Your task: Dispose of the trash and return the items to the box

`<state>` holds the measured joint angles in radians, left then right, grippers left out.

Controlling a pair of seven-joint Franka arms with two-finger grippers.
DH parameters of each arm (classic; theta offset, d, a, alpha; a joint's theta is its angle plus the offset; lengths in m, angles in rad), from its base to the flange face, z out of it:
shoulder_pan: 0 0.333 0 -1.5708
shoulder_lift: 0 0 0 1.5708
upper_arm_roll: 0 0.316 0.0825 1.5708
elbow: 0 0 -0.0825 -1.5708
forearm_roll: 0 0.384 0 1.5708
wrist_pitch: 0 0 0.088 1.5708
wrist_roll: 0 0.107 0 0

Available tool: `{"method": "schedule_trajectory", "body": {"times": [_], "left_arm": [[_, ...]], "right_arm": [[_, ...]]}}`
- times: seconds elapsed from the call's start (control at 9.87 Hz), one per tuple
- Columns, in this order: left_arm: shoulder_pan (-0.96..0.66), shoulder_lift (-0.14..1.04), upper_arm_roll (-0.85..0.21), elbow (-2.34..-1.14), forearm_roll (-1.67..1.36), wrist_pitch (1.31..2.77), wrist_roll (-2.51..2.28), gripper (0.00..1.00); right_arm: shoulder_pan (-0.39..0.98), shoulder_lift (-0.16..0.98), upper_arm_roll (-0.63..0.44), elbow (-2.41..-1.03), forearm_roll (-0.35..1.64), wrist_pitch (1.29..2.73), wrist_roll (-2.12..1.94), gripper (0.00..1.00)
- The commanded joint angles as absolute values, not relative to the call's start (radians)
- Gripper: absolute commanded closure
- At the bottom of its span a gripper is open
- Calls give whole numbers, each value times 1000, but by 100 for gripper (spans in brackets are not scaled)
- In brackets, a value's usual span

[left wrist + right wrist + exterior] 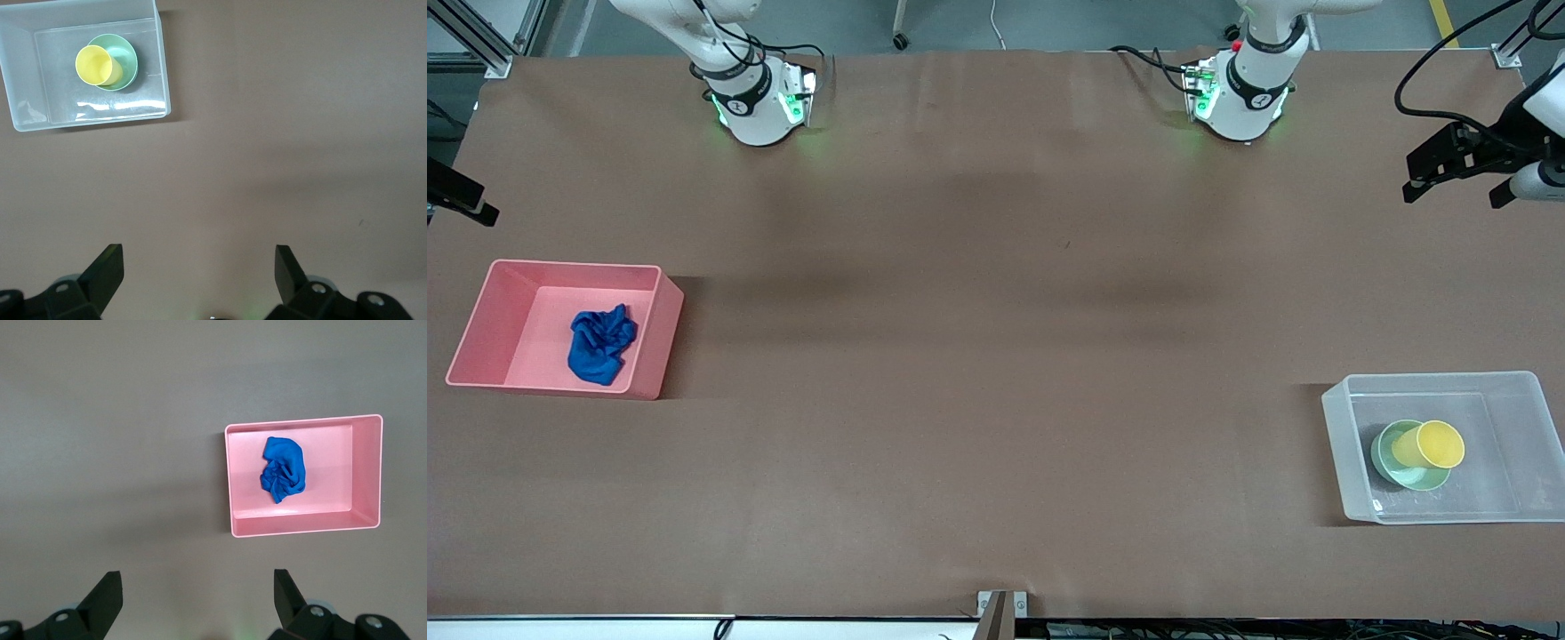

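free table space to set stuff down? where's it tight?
Bare: the whole brown table between the pink bin and the clear tub. Crowded: the blue cloth in the bin; the yellow cup on the green bowl in the tub. Both grippers open, raised over bare table.

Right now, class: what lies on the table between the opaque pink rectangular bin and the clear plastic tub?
Nothing: only bare brown table separates the pink bin from the clear tub, as the front view shows.
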<state>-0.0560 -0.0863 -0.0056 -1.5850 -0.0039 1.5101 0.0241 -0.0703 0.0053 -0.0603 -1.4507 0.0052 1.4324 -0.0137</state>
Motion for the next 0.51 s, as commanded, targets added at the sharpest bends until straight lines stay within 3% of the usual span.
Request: {"method": "schedule_trajectory", "body": {"times": [0.0, 0.41], "left_arm": [[-64, -86, 6, -1637, 6, 1543, 12, 0], [-60, -58, 8, -1637, 8, 1582, 11, 0]], "right_arm": [[-71, -6, -57, -1457, -9, 1428, -21, 0], [-71, -6, -58, -1457, -9, 1428, -21, 0]]}}
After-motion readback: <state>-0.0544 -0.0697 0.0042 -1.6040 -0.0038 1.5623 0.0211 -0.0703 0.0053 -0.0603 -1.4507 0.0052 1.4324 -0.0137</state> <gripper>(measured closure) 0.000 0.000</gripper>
